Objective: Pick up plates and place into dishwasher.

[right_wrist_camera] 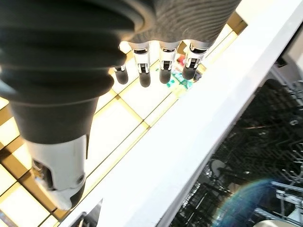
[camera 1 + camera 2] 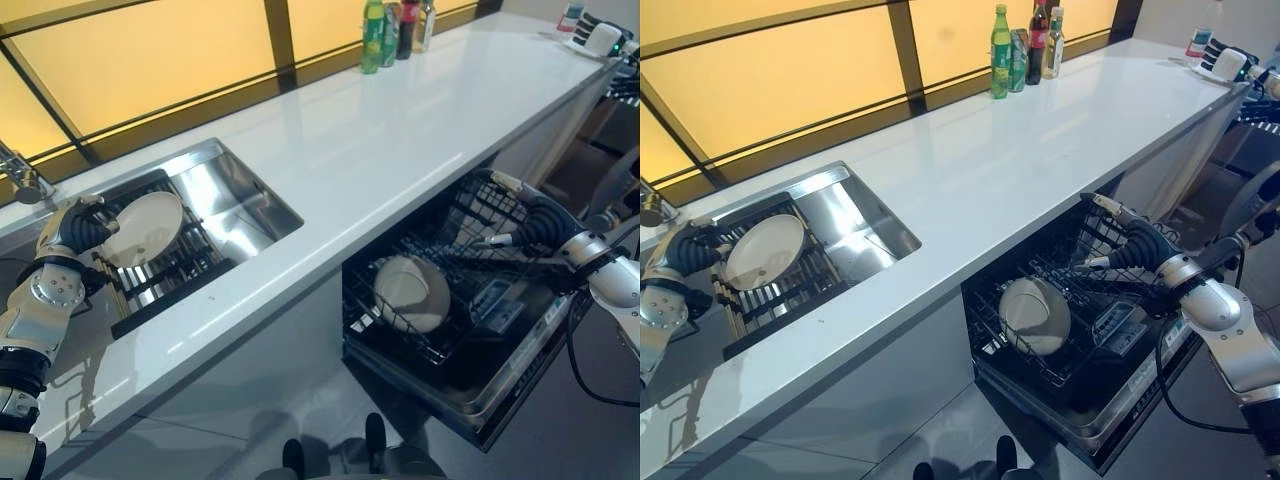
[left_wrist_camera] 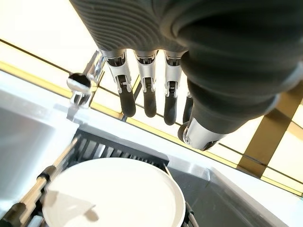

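Our left hand (image 2: 78,228) hovers with half-curled fingers over the white plate (image 2: 143,228) in the sink rack (image 2: 170,270). Our right hand (image 2: 1138,247), fingers spread, hangs above the dishwasher rack (image 2: 1040,350), which holds another plate (image 2: 1033,315).

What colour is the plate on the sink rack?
White, plain with no pattern. The plate shows best in the left wrist view, lying on the dark rack.
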You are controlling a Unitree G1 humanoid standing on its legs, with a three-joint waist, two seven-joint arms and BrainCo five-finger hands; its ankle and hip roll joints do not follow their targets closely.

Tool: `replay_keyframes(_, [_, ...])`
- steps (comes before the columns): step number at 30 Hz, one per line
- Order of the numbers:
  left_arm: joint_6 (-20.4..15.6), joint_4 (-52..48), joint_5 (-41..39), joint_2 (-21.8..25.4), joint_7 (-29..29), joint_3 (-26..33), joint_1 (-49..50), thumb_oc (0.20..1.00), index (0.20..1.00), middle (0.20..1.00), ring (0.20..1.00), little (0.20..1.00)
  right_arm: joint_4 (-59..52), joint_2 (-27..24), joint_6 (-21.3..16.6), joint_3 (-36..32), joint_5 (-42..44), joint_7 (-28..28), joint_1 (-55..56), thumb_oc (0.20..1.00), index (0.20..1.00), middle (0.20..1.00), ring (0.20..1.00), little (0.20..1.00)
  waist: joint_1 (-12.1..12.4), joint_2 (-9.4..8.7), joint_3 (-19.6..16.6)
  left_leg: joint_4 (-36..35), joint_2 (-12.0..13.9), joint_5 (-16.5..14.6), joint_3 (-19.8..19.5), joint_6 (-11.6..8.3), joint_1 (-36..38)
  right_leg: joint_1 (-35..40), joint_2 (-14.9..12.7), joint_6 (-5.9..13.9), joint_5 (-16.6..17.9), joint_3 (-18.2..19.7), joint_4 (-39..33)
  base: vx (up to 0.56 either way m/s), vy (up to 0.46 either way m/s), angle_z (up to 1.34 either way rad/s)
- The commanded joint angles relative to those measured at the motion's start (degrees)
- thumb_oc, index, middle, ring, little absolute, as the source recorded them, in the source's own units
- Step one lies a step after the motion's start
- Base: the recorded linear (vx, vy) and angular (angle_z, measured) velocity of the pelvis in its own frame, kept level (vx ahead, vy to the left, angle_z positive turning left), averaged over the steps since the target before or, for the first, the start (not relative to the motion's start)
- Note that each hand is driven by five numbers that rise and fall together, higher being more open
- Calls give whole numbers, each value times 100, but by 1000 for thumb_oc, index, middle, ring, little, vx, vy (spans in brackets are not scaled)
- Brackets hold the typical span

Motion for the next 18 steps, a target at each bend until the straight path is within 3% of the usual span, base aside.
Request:
replay_keyframes(1, [-180,-139,182,254,17,82,120,200,200,200,200,200,-321,84,-285,45,50,26,-215,1000,1000,1000,1000,1000,55,-104,-234,45,-405,-400,110,265,94,405,-133,577,-528,-62,19,36,-5,4])
replay_keyframes(4, [-78,-75,163,196,-161,37,162,200,200,200,200,200,-346,45,-204,45,69,60,-171,1000,1000,1000,1000,1000,46,-114,-253,45,-392,-396,119,266,91,406,-129,583,-533,-59,19,33,0,3])
replay_keyframes(5, [-25,-50,161,186,-263,14,158,272,272,272,272,272,-348,42,-194,46,63,52,-165,1000,1000,1000,1000,1000,46,-114,-254,45,-390,-395,119,267,90,403,-127,584,-531,-58,19,32,6,1])
replay_keyframes(6, [116,4,211,133,-379,-49,163,1000,1000,1000,1000,1000,-334,23,-159,58,82,44,-181,1000,1000,1000,1000,1000,38,-124,-253,45,-385,-387,116,268,85,397,-122,586,-525,-50,19,0,0,0])
replay_keyframes(18, [477,760,490,-262,-613,-574,-299,1000,1000,1000,1000,1000,-120,-27,-125,257,145,136,-326,1000,1000,1000,1000,1000,-84,-213,-104,45,-368,-360,145,300,36,334,-100,609,-484,50,19,21,14,-1])
